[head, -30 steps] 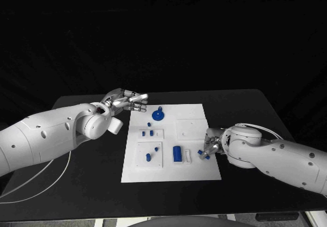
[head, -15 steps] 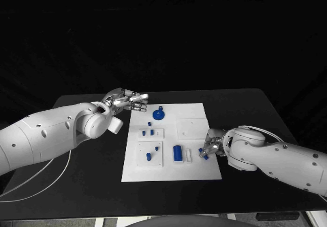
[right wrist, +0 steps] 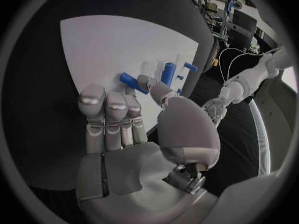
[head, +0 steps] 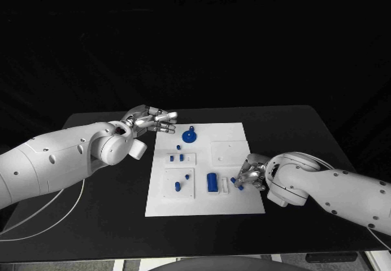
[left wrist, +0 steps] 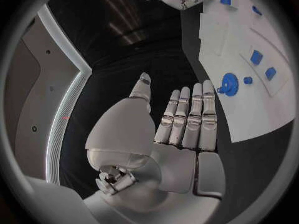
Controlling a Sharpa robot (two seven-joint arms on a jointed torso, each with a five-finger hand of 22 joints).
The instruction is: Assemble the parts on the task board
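Here, in the head view, the white task board (head: pixel 204 169) lies in the middle of the black surface (head: pixel 309 130). On it sit a blue round part (head: pixel 189 137) near its far edge, small blue pieces in the middle plates, and a blue cylinder (head: pixel 212 182) lower down. The left hand (head: pixel 153 121) hovers beside the board's far left corner, fingers apart and holding nothing. The right hand (head: pixel 248 176) is over the board's right edge, with a small blue peg (head: pixel 238 182) at its fingertips. In the left wrist view, the left hand (left wrist: pixel 181 129) has straight, spread fingers above the dark surface; the round part (left wrist: pixel 228 83) lies just beyond them on the board (left wrist: pixel 249 114). In the right wrist view, the right hand (right wrist: pixel 134 129) pinches the blue peg (right wrist: pixel 133 81) between thumb and a finger, above the board (right wrist: pixel 106 45).
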